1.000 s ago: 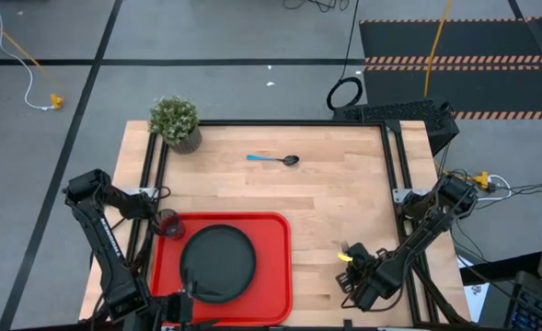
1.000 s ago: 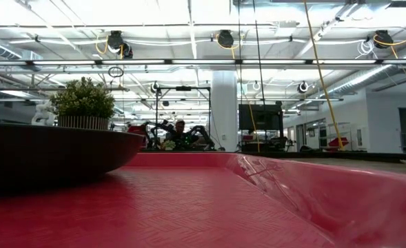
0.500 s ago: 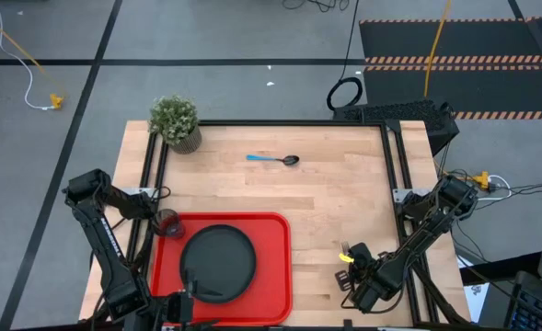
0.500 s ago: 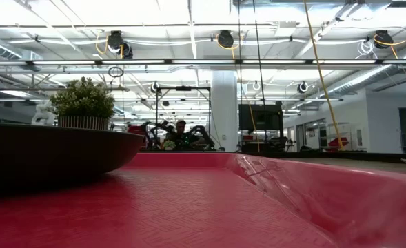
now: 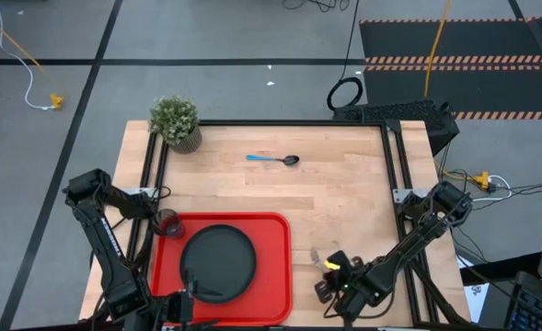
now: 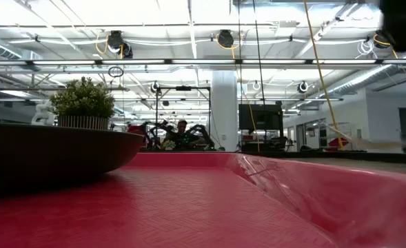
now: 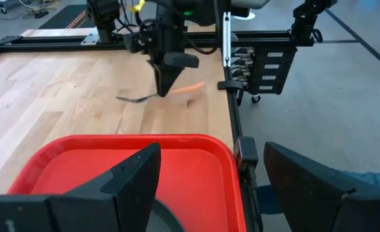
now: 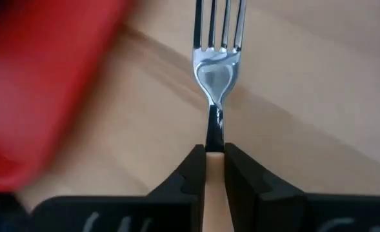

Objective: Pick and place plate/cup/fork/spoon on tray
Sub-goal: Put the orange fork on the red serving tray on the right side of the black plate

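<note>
The fork (image 7: 144, 96), silver-headed with an orange handle (image 7: 190, 88), hangs just above the wood right of the red tray (image 5: 275, 276), with my right gripper (image 5: 330, 268) shut on it. The black plate (image 5: 217, 262) lies on the tray. The dark cup (image 5: 168, 223) stands at the tray's far left corner. Far back on the table lies the blue-handled spoon (image 5: 275, 159). My left gripper (image 7: 209, 158) stands open over the tray's near edge, with nothing between its fingers. My right gripper pinches the fork's orange handle (image 8: 213, 183) between its two fingers, just behind the metal neck. The fingers (image 8: 190, 174) come slanting down from above. The silver head (image 8: 219, 38) sticks out past the fingertips toward the table's far side, and the fork hangs about level, clear of the table.
A potted green plant (image 5: 176, 121) stands at the far left corner of the table. Black rails (image 5: 395, 156) run along the table's sides. Bare wood lies between the tray and the spoon. In the low view a person sits far off in the room.
My right gripper has gone toward the table's left edge, nearer the tray, has risen a little and has tipped less steeply down. The fork has gone with it, lifted off the wood. My right arm's dark shape now shows at the low view's top right.
</note>
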### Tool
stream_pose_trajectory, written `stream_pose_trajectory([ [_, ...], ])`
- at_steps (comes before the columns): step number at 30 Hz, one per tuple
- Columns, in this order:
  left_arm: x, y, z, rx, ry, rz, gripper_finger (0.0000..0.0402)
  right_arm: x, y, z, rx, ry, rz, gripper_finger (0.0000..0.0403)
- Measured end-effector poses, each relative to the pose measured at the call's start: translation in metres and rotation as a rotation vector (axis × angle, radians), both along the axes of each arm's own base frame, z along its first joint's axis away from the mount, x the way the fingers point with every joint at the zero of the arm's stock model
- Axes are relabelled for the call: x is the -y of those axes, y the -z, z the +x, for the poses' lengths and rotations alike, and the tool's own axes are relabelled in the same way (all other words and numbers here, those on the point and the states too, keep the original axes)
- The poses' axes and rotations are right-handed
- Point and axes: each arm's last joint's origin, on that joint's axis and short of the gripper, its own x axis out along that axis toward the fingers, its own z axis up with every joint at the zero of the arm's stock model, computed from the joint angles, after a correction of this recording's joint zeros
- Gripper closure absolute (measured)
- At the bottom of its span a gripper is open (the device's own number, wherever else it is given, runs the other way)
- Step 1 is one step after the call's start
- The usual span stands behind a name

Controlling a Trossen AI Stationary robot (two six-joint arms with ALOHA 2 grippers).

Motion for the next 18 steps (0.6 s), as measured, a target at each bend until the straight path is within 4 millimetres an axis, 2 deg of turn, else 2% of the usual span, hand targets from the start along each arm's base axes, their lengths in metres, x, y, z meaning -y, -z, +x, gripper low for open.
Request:
stream_pose_trajectory([
  [7,0.000,0.000,0.000,0.000,-0.003,-0.009,0.0124,0.001,-0.007,0.018,0.206,0.023,-0.032,0.0383],
  [13,-0.001,0.000,0.001,0.001,-0.008,-0.012,0.0124,-0.003,-0.024,0.047,0.472,0.003,-0.005,0.0383],
  [18,0.000,-0.001,0.002,0.004,-0.006,-0.012,0.0124,0.002,-0.035,0.067,0.670,0.129,0.044,0.0384],
])
